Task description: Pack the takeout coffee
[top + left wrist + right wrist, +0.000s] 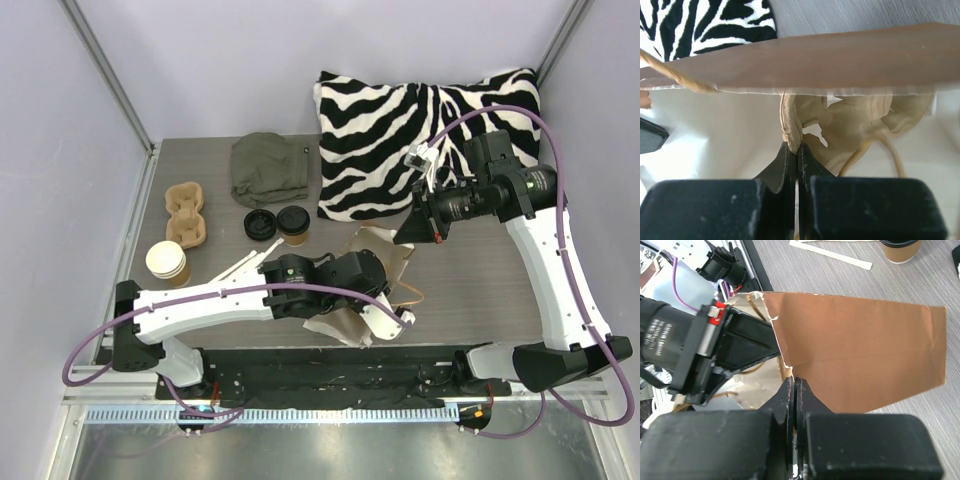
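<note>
A tan paper coffee cup (167, 262) with a pale rim stands open at the table's left. A second tan cup (293, 224) with a black lid on it stands mid-table and shows in the right wrist view (900, 249). A brown paper bag (378, 256) is held up off the table between my grippers. My left gripper (392, 318) is shut on the torn rim of the bag's mouth (792, 127), beside a twine handle. My right gripper (402, 238) (795, 381) is shut on the opposite edge of the bag (860, 350). The bag's mouth is held apart, showing its white inside (720, 135).
A tan pulp two-hole carrier (186, 213) sits at the far left. A loose black lid (259, 223) lies beside the lidded cup. An olive cloth (268, 168) and a zebra pillow (420, 130) lie at the back. Pale stir sticks (245, 263) lie near my left arm.
</note>
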You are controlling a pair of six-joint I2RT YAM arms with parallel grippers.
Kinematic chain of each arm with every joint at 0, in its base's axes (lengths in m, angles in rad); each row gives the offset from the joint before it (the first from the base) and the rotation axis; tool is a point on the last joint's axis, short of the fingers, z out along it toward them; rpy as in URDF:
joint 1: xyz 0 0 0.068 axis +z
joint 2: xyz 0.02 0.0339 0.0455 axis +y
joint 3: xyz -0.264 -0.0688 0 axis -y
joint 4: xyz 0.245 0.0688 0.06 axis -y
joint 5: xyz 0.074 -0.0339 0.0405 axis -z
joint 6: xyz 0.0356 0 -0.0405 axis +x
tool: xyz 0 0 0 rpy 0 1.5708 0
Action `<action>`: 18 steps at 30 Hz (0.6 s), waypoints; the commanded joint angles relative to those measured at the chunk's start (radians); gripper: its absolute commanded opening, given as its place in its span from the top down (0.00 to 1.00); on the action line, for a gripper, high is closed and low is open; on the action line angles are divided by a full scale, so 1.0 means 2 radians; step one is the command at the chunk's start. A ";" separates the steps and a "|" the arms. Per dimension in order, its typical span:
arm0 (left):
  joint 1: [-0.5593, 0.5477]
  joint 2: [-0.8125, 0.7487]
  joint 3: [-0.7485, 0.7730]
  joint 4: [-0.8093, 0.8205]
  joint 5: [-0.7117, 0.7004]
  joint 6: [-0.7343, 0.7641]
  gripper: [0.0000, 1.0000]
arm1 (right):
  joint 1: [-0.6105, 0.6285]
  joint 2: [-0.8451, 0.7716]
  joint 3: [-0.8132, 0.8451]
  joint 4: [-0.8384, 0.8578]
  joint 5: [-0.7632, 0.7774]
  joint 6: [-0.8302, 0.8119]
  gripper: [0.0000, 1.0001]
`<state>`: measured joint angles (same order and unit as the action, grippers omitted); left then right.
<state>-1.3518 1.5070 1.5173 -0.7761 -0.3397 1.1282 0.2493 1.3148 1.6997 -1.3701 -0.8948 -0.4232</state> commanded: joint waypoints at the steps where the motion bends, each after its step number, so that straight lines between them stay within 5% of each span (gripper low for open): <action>1: 0.003 -0.003 0.037 -0.005 0.016 -0.042 0.99 | 0.004 0.000 0.009 -0.037 -0.024 -0.002 0.99; 9: -0.012 0.013 0.146 -0.154 0.075 -0.102 0.99 | 0.033 0.001 0.014 -0.039 -0.034 0.020 0.99; 18: -0.015 -0.024 0.039 -0.087 0.052 -0.094 0.99 | 0.095 -0.010 0.002 0.030 0.110 0.056 0.99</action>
<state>-1.3815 1.5063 1.6627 -0.9890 -0.2352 0.9642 0.3817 1.3220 1.6997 -1.3647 -0.8413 -0.3573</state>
